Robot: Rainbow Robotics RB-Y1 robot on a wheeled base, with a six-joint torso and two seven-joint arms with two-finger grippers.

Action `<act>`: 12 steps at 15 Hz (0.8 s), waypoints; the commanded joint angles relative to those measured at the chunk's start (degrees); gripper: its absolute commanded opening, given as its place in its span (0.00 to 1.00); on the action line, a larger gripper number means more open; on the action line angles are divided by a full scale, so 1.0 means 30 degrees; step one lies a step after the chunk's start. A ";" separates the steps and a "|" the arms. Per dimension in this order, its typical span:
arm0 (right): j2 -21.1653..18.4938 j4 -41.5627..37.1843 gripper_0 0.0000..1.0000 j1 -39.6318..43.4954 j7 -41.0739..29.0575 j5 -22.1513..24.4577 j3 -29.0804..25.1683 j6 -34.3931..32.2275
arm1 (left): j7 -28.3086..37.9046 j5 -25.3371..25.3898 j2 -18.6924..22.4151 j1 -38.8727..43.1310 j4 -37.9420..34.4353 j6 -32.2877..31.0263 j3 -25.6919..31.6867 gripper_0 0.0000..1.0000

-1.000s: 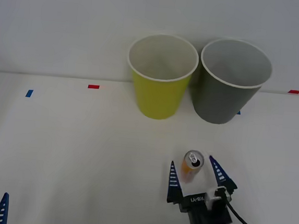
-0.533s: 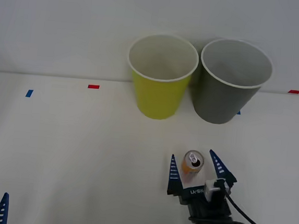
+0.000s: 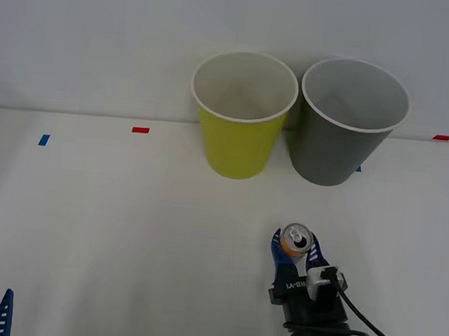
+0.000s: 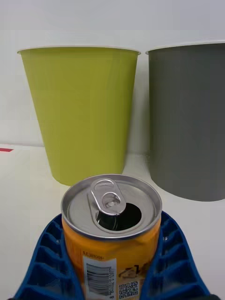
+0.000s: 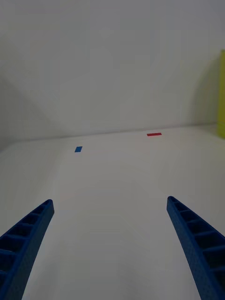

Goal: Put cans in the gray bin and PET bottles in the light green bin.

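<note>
Since the earlier frames, the right gripper (image 3: 296, 251) had closed its blue fingers, which had stood wide on either side of the can (image 3: 295, 241), and now pressed against both of its sides. The can itself had hardly shifted: it stood upright on the white table (image 3: 110, 221), in front of the two bins and well apart from them. In the right wrist view the can (image 4: 111, 225) sat snug between the ribbed fingers (image 4: 49, 262), pull tab up, its mouth already open.

The step in hand looked like the grasp, just completed, with the lift not yet begun. The next move would call for raising the can clear of the table, carrying it forward and a little to the right over the white rim of the gray bin (image 3: 345, 139), and letting go there rather than over the green bin (image 3: 240, 126) standing just beside it.

The left gripper (image 5: 112, 243) waited well above the near left of the table, fingers spread wide and holding nothing.

Counted: one can, one gray bin, one green bin, and no bottle in view. Several small red and blue tape marks lay scattered on the table.
</note>
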 commanded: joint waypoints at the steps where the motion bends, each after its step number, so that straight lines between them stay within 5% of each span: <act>1: 0.0089 -0.0004 0.04 0.0098 0.0115 0.0145 -0.0092 -0.0147 | 0.0000 0.0000 0.0000 0.0000 -0.0001 0.0002 0.0000 0.82; 12: 0.0558 -0.0913 0.00 0.0508 0.0262 0.0174 -0.0443 -0.0353 | 0.0000 0.0000 0.0000 0.0000 -0.0001 0.0002 0.0000 0.82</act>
